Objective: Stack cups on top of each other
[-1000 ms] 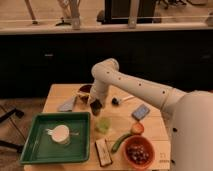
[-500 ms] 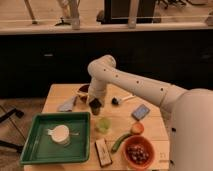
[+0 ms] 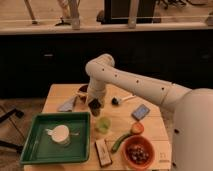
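Observation:
The pale lime green cup (image 3: pixel 103 125) stands upright on the wooden table (image 3: pixel 62 91), just right of the green tray. My gripper (image 3: pixel 94 104) hangs down from the white arm (image 3: pixel 130 82), a little behind and left of that cup and above the table. A dark shape sits at the gripper's end; I cannot tell whether it is the dark olive-grey cup. No olive-grey cup shows elsewhere. A dark brown bowl (image 3: pixel 82 90) sits just behind the gripper.
A green tray (image 3: pixel 35 150) at the front left holds a white handled mug (image 3: pixel 61 135). A grey cloth (image 3: pixel 67 105), a blue pad (image 3: pixel 141 111), an orange fruit (image 3: pixel 137 128), a green vegetable (image 3: pixel 120 141), a red bowl (image 3: pixel 138 152) and a white bar (image 3: pixel 102 152) lie around.
The arm's elbow has swung slightly left. The gripper has stayed at about the same spot behind the green cup, which has not moved.

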Tool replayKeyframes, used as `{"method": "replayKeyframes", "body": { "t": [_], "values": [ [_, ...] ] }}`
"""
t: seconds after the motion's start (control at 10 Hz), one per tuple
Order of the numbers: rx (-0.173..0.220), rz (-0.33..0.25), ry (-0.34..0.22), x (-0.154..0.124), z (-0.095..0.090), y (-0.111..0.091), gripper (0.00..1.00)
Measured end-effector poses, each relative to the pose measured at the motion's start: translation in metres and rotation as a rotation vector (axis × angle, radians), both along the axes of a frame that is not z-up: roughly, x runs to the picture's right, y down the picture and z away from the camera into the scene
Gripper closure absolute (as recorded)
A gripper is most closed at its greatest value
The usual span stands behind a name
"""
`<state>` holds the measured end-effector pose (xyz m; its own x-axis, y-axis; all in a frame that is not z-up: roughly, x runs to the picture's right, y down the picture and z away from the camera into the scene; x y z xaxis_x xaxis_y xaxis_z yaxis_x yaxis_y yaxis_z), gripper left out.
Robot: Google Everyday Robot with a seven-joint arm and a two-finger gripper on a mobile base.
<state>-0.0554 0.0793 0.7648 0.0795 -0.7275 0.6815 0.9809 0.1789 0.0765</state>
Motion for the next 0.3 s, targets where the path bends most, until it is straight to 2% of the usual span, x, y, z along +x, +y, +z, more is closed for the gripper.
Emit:
{"method": "replayKeyframes", "body": {
  "t": [0.3],
  "values": [
    [0.003,0.004,0.014,0.0030,-0.0127,0.0047,1.00]
  ]
}}
